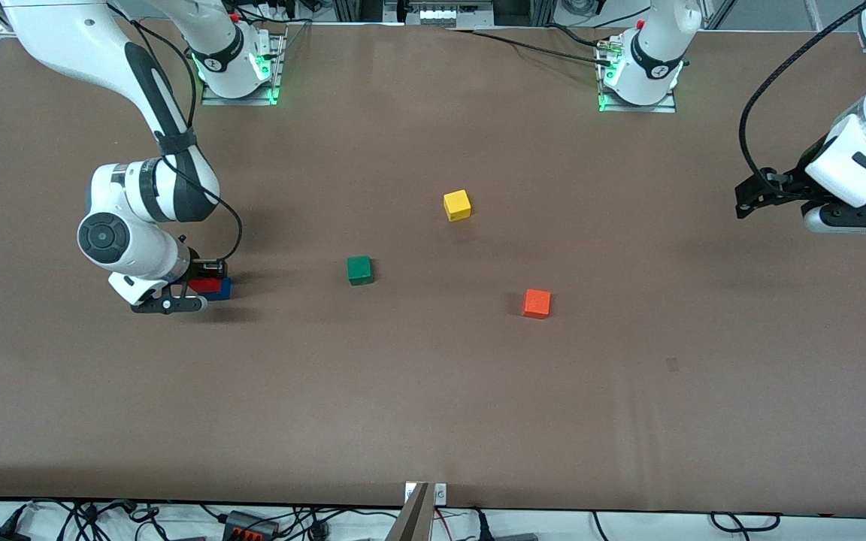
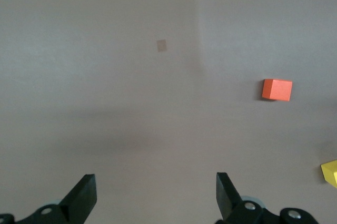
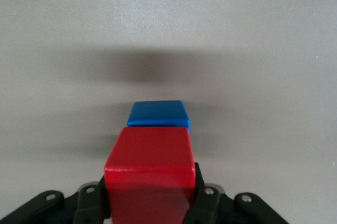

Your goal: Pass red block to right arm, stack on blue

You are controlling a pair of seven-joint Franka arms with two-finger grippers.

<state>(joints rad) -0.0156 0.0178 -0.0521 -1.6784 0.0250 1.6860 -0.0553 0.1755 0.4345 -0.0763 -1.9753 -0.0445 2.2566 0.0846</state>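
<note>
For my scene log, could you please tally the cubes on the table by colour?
Red block: 1, held in the right gripper over the blue
Blue: 1
Green cube: 1
Yellow cube: 1
Orange cube: 1
Total: 5 cubes

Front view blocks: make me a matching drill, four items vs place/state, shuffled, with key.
Things:
1. red block
2. blue block
3. yellow block
4. left gripper

Places/states:
A. open, holding nothing, at the left arm's end of the table
B. on the table, just under the red block
C. clamped in the right gripper
D. farther from the front camera than the green block

Pairs: 1-C, 2-B, 3-D, 4-A
</note>
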